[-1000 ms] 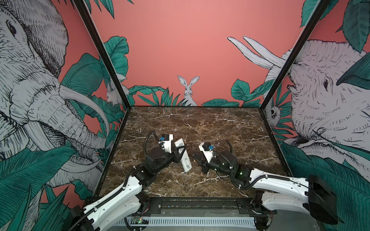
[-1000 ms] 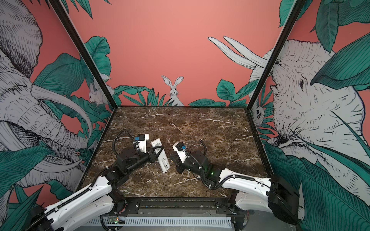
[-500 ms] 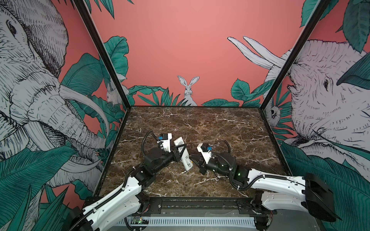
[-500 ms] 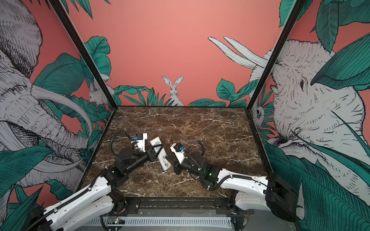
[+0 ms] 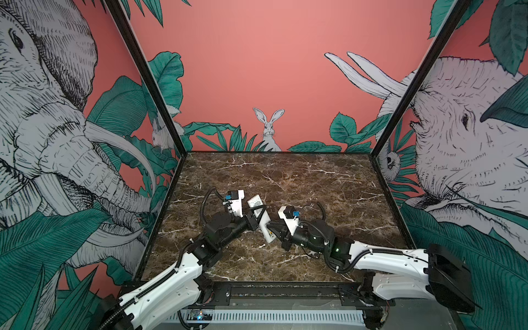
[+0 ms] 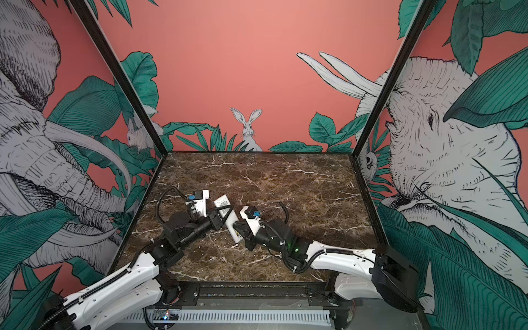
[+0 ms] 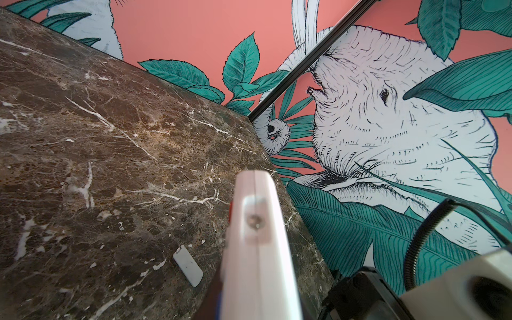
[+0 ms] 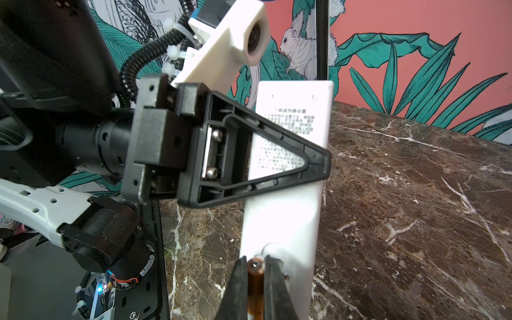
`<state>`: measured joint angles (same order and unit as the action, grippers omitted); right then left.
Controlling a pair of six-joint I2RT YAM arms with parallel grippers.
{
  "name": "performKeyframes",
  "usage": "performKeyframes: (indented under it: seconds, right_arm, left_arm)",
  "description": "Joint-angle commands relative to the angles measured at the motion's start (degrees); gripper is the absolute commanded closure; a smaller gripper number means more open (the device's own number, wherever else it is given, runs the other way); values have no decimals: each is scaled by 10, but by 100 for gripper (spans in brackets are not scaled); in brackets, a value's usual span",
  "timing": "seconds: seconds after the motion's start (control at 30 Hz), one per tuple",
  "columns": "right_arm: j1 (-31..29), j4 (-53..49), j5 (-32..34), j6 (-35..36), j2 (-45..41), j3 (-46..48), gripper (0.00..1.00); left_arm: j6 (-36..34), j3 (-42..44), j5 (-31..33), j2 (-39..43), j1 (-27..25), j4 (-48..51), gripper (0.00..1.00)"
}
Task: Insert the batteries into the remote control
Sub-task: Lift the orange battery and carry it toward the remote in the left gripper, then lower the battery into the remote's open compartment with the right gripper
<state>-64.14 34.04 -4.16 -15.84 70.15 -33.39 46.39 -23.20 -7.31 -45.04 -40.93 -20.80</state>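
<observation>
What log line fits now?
left end effector: shut on remote | right end effector: shut on battery at remote | cover: on table

Bright, even light; blurred wrist foregrounds

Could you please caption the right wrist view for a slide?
Left gripper clamps the white remote control; right gripper holds an orange battery at its end.

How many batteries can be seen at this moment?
1: an orange battery pinched in the right tool, its tip at the back of the remote control. A second may be hidden.
</observation>
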Motion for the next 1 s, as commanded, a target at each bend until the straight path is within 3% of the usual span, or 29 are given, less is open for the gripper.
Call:
performKeyframes:
  seconds: [0.0, 0.97]
  right_arm:
    - [-5, 41, 13, 5, 2, 6, 97]
    - [-9, 81, 25, 11, 30, 24, 93]
  left_arm:
    - [13, 5, -5, 3, 3, -35, 100]
    - [36, 26, 7, 18, 3, -70, 100]
